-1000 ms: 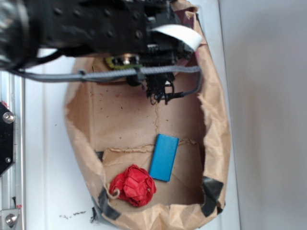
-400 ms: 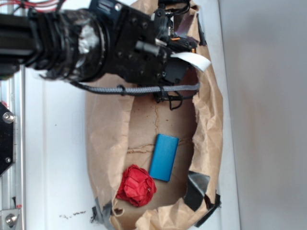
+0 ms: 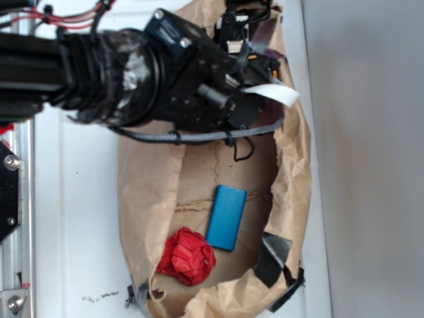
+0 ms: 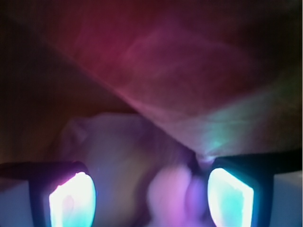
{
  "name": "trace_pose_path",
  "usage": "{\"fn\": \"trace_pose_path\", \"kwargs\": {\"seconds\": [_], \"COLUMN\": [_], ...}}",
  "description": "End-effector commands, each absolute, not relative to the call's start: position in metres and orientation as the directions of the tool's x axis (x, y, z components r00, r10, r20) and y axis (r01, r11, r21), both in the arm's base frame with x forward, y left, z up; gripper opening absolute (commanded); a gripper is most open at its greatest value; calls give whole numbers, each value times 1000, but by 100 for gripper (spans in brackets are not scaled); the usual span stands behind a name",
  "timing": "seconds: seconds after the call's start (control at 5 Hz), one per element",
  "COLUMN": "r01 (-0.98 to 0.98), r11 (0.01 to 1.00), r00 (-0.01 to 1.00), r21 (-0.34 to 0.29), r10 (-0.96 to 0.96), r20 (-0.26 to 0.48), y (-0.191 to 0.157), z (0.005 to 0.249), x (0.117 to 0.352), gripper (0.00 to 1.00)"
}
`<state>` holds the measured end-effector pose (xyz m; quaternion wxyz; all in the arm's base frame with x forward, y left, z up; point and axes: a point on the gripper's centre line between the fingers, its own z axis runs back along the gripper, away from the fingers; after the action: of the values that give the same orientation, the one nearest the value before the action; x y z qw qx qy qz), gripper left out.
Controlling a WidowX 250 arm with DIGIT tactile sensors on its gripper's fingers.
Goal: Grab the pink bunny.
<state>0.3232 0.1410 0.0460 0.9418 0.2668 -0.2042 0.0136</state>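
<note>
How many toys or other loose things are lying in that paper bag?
3. A red ruffled ball near the taped end, a blue block beside it, and a pale pink bunny seen blurred between the tool's fingers. The arm may hide more.

This looks like a robot lab or test bench: a bare white counter [image 3: 79, 218] with a bolted metal rail [image 3: 14, 218] along its edge, loose red wires [image 3: 66, 12], and a taped brown paper bag [image 3: 149, 192] as a makeshift bin.
</note>
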Motion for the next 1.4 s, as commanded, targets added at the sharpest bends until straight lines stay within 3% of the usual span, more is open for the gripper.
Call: {"fn": "trace_pose_path", "kwargs": {"seconds": [0.0,1.2], "r01": [-157,-172], "r11": [853,861], "r00": [916,912], "r21": [498,479], "r10": [-63,-44], "r20": [396,407], "y": [155,158], "z": [47,54], "x": [318,320], "gripper": [0,0]}}
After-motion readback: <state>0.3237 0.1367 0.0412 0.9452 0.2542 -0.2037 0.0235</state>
